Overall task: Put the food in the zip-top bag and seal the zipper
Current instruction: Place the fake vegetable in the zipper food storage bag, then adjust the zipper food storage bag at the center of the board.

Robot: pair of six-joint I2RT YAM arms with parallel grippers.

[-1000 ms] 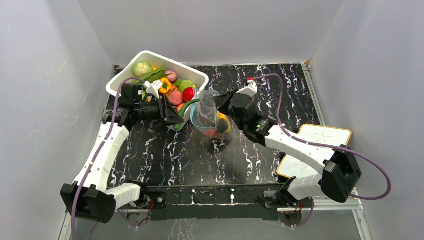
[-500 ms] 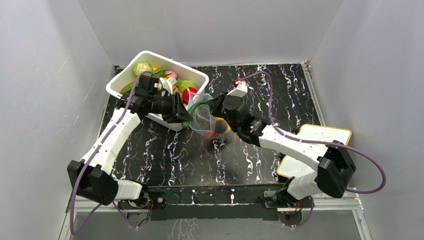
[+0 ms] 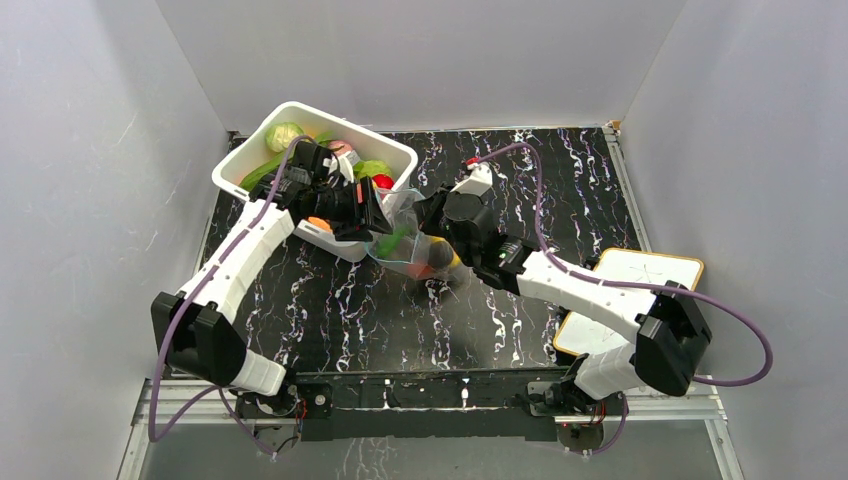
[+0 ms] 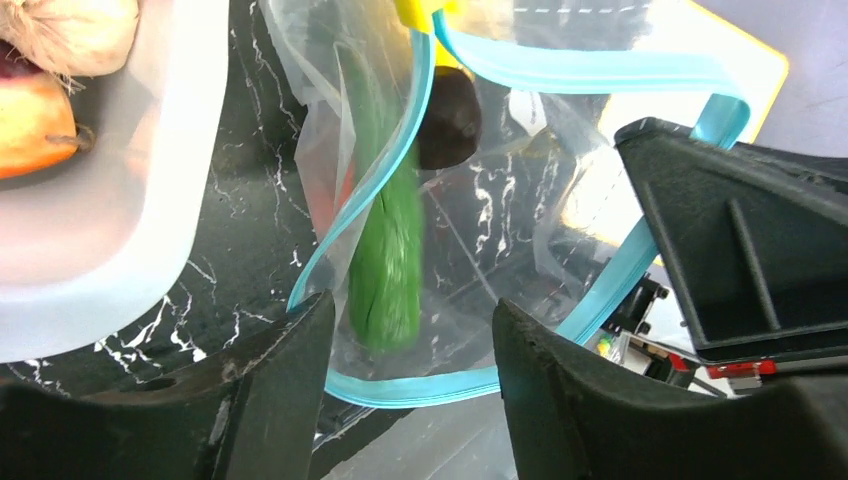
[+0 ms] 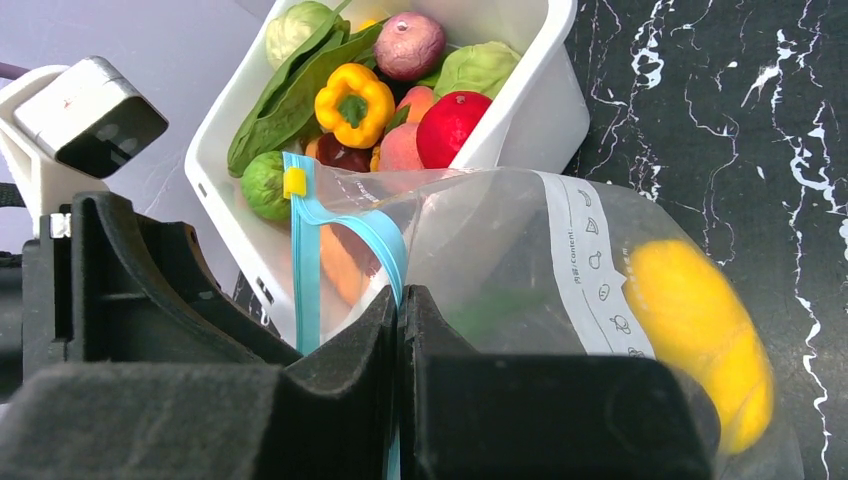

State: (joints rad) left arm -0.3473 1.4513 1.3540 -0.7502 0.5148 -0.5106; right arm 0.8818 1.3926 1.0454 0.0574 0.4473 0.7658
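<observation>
Tabletop (image 3: pixel 560 190) carries the zip-top bag (image 3: pixel 405 243) just beside the white tub (image 3: pixel 300 108), seen from the top. Left wrist view: the left tool (image 4: pixel 410 320) is released, its fingers spread at the bag's open mouth; a blurred green piece (image 4: pixel 385 270) and a dark purple piece (image 4: pixel 447 105) are inside, and the zipper (image 4: pixel 590 72) is unsealed. Right wrist view: the right tool (image 5: pixel 400 300) is clenched on the bag's blue edge; a yellow piece (image 5: pixel 700 340) lies inside, and more food (image 5: pixel 350 100) fills the tub
</observation>
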